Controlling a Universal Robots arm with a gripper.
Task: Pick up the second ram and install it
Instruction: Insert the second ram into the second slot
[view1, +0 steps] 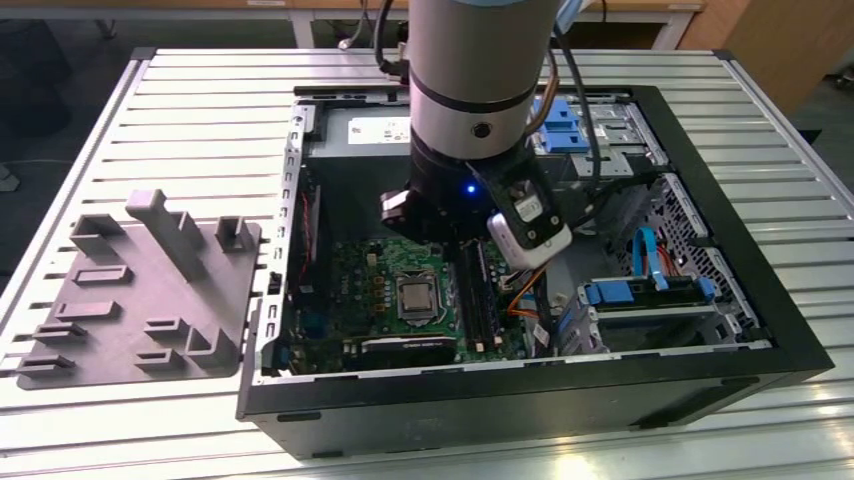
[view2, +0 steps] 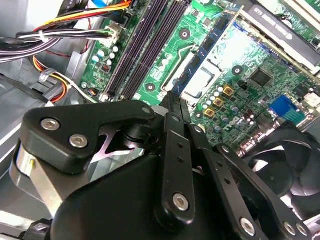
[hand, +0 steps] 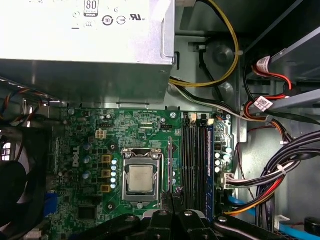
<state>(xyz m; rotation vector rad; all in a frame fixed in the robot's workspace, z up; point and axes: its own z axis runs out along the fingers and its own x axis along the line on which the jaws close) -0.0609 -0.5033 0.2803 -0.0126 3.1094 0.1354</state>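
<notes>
The gripper (view2: 175, 102) is clenched on the second ram (view2: 215, 36), its fingers drawn nearly together on the thin blue stick. The stick hangs edge-down over the motherboard (view2: 165, 65), between the processor socket (view2: 205, 80) and the black memory slots (view2: 145, 45).

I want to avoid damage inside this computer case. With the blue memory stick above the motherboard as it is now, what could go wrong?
1. In the second wrist view the second ram, in the tool, seems to sit beside the black memory slots, nearer the processor; pressed down misaligned, it might hit the green board.
2. The cable bundle lies close beside the slots and could snag.
</notes>
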